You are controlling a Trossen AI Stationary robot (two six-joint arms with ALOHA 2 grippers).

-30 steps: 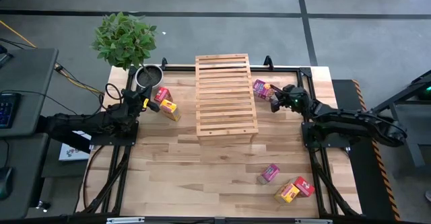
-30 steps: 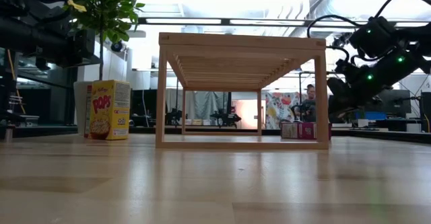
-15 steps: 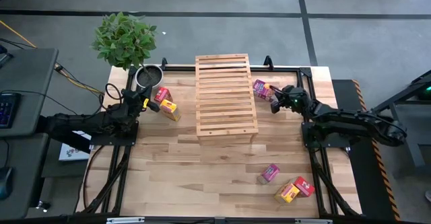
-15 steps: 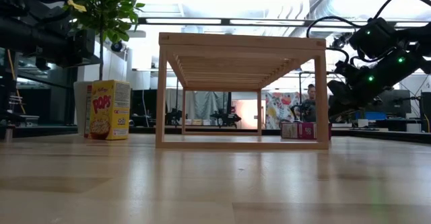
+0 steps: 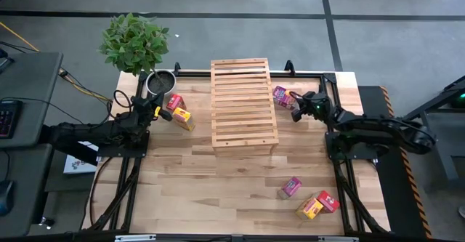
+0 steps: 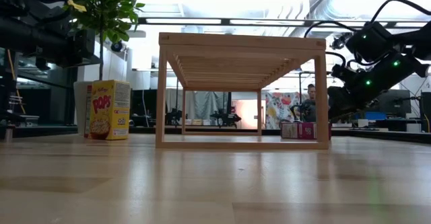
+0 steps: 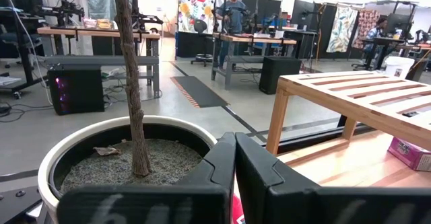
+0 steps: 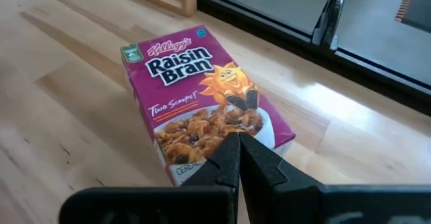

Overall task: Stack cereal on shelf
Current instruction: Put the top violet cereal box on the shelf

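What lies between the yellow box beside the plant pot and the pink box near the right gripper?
The wooden shelf stands between the yellow box and the pink box; the high view shows it.

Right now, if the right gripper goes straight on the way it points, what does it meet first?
Most likely the pink box lying flat by the shelf. The right gripper, fingers shut, points down at its face, though how far above it is hard to judge.
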